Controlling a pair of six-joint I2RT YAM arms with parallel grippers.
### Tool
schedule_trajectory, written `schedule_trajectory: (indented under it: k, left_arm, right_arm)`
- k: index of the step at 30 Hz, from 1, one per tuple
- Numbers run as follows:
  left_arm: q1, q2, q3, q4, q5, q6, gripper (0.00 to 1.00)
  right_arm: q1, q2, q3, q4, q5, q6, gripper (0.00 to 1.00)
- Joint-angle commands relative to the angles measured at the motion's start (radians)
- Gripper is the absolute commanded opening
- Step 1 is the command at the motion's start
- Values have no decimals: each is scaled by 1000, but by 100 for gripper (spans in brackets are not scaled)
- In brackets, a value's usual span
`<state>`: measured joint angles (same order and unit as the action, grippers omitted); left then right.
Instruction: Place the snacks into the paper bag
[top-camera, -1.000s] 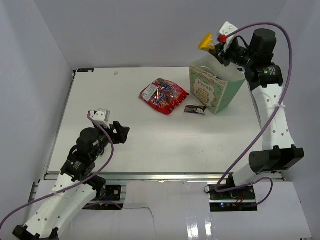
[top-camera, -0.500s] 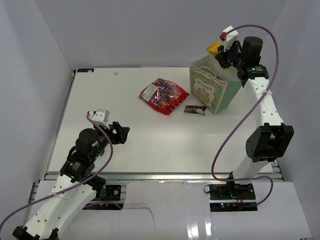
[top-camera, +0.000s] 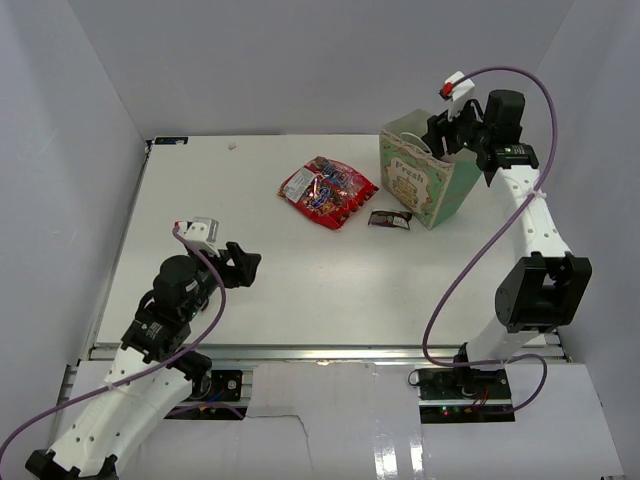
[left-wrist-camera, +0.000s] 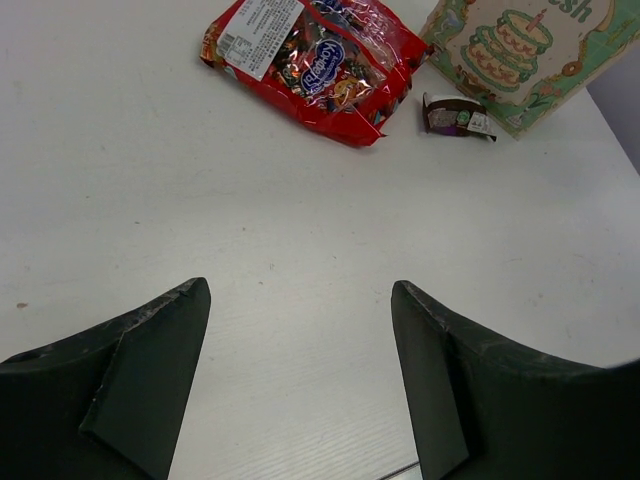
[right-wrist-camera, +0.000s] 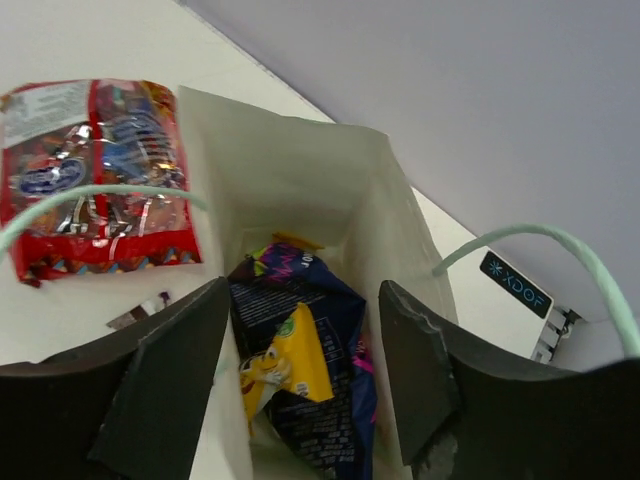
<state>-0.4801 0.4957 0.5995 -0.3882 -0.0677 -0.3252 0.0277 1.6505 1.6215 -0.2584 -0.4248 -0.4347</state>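
The mint and cream paper bag (top-camera: 427, 180) stands upright at the table's back right, its "Fresh" label facing the arms. My right gripper (top-camera: 443, 135) hangs open over the bag's mouth with nothing between its fingers. In the right wrist view, a purple-blue glossy bag (right-wrist-camera: 320, 300) lies inside the paper bag (right-wrist-camera: 290, 170) with a small yellow packet (right-wrist-camera: 290, 365) on top of it. The large red candy bag (top-camera: 327, 191) lies flat on the table left of the paper bag. A small dark brown wrapper (top-camera: 389, 219) rests by the bag's foot. My left gripper (top-camera: 243, 265) is open and empty, well above the table at the front left.
White enclosure walls close in the table on the left, back and right. The bag's string handles (right-wrist-camera: 560, 245) arc up beside my right fingers. A small speck (top-camera: 232, 146) sits near the back edge.
My right gripper came down from above to the bag's mouth and opened. The yellow packet it held now lies inside the bag. The left arm has stayed put.
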Motion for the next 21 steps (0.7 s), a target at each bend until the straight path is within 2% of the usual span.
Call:
schedule_trajectory:
  k: [1,4,7,8,9,10,13,16,17,18,20,21]
  left_arm:
    - [0,7,20,2,-65,-116,84]
    - [1,21,7,-41,-165,-274,84]
    - [1,110,26,-141,-294,-519,81]
    - [3,138,26,-141,-317,-553,81]
    - [3,167,58,-185,-342,-589,81]
    - [5,196,78,-211,-368,-624,81]
    - [27,314,147,-287,-458,-719,85]
    - [136,420,181,-305,-442,-742,87]
    - [229,449,187,-314,-419,-742,87]
    - [277,510,195,-355,-375,-773,88]
    - [380,567,227,-461,-345,-807,89]
    - [386,614,246,-500,-372,-860,89]
  right_arm:
    - [-11,-144,3,-8,-165,-27,69]
    - [-11,-251,-47,-24,-241,-30,76]
    - [-11,-404,-170,2,-243,-53,82]
    - [-11,-432,-205,7,-243,-68,85]
    - [-11,-460,-241,10,-233,-84,92]
    - [-11,-483,-271,5,-233,-128,94]
    - [-11,-547,-348,-144,-343,-246,97]
    - [-8,-569,-412,-390,-547,-416,98]
    - [-3,-566,-431,-447,-586,-493,98]
    - [11,-564,-474,-525,-630,-521,97]
    - [17,-574,-526,-554,-660,-568,92]
    - [17,-581,-582,-533,-661,-570,90]
